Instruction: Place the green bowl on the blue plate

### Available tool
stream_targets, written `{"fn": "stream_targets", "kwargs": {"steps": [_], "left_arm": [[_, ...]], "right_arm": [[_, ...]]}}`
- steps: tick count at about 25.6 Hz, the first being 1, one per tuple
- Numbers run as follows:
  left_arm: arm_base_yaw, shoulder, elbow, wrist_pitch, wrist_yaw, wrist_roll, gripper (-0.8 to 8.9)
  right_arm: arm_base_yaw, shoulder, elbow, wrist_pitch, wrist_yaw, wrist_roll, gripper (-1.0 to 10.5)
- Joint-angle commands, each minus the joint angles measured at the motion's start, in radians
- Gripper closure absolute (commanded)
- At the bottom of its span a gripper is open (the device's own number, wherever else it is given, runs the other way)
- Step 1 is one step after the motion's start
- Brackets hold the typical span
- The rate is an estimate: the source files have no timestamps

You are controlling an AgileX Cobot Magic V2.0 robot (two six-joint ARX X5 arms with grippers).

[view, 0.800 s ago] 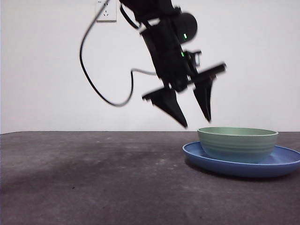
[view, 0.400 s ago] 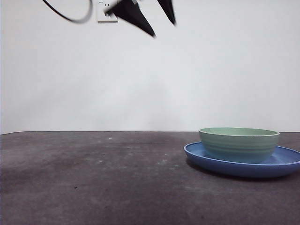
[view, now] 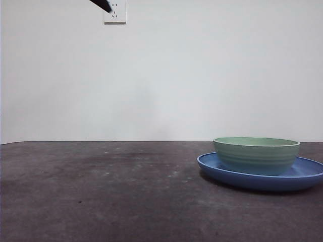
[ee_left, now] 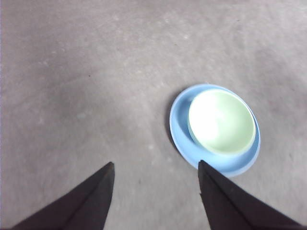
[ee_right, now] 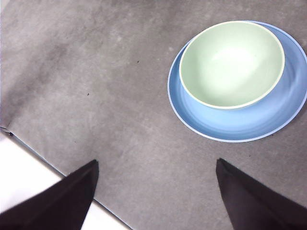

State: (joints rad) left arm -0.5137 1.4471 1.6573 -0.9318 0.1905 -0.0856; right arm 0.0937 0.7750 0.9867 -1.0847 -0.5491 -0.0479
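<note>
The green bowl [view: 256,154] sits upright inside the blue plate [view: 303,177] at the right of the table. Both also show in the left wrist view, the bowl [ee_left: 220,122] on the plate [ee_left: 180,136], and in the right wrist view, the bowl [ee_right: 230,64] on the plate [ee_right: 249,125]. My left gripper [ee_left: 156,164] is open and empty, high above the table and well away from the bowl. Only a black tip [view: 103,5] shows at the top of the front view. My right gripper [ee_right: 156,161] is open and empty, high above the table.
The table has a dark grey cover [view: 101,191]. A white wall socket [view: 114,12] is on the wall behind. The table's edge, with a white surface beyond it [ee_right: 29,187], shows in the right wrist view.
The open gripper that hung just left of the bowl has risen up and to the left, almost out of the front view. The bowl and plate have not moved.
</note>
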Motion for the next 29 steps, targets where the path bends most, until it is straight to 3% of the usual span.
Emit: {"fn": "stream_targets", "kwargs": {"steps": [1,8,14,19,25,29], "left_arm": [[0.007,-0.109,-0.145,0.039,0.038,0.027,5.31],[0.010,-0.376,-0.468,0.102,0.182,0.049,5.32],[0.010,-0.532,-0.626,0.101,0.334,0.076,5.33],[0.010,-0.588,-0.644,0.076,0.418,0.110,5.33],[0.010,-0.598,-0.644,0.079,0.420,0.111,5.33],[0.010,-0.598,-0.644,0.079,0.420,0.111,5.33]], "right_arm": [[0.003,0.006,0.022,0.007,0.000,0.006,5.5],[0.003,0.006,0.022,0.006,0.000,0.006,5.5],[0.003,0.006,0.021,0.006,0.000,0.006,5.5],[0.003,0.008,0.021,0.006,0.000,0.008,5.5],[0.003,0.008,0.021,0.006,0.000,0.019,5.5],[0.003,0.008,0.021,0.008,0.039,0.073,5.5]]}}
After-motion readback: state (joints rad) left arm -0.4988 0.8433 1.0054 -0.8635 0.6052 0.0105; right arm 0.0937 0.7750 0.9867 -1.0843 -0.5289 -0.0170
